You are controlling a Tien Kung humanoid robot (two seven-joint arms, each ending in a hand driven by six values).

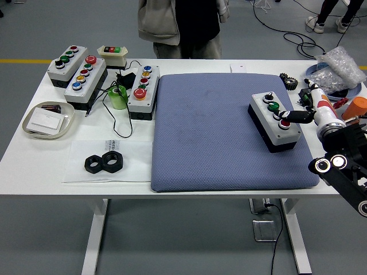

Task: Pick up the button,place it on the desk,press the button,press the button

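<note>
A grey button box (274, 121) with a black base lies on the right part of the blue mat (223, 132). Along its top run a black knob, a green button (273, 106) and a red button (285, 123). My right hand (298, 116) comes in from the right edge, with one black finger stretched out onto the box between the green and red buttons. The other finger is stretched out toward the back, away from the box. My left arm is out of view.
Three more button boxes (85, 80) stand at the back left, with green tape (119, 97), a dish (49, 119) and black nuts (104, 162). Bagged parts (338, 71) and an orange object (356, 107) sit at the far right. A person (180, 26) stands behind the table.
</note>
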